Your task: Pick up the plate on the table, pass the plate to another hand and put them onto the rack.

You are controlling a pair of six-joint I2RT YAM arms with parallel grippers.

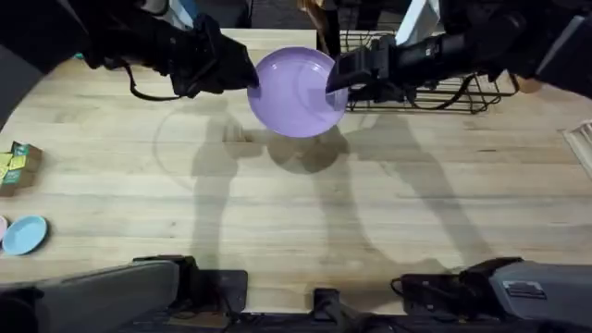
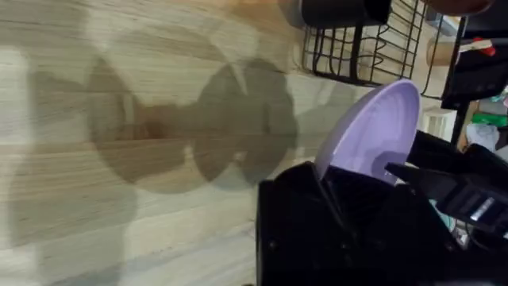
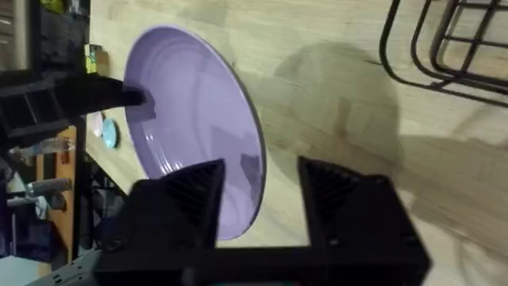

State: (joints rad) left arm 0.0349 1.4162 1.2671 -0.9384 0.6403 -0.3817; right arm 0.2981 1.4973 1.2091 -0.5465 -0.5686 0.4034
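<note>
The lavender plate (image 1: 296, 91) hangs tilted in the air above the table (image 1: 305, 213), just left of the black wire rack (image 1: 435, 79). My left gripper (image 1: 246, 78) is shut on the plate's left rim; in the left wrist view the plate (image 2: 373, 131) rises out of that gripper (image 2: 337, 187). My right gripper (image 1: 339, 85) is at the right rim. In the right wrist view its gripper (image 3: 262, 199) stands open, with the plate's (image 3: 198, 135) edge in the gap, close to one finger. The left gripper (image 3: 119, 95) clamps the far rim.
A small light-blue dish (image 1: 24, 234) and a green box (image 1: 18, 165) lie at the table's left edge. The rack (image 2: 357, 48) holds a black cup (image 2: 341, 12) at its corner. Bare wood lies under the plate and toward the front.
</note>
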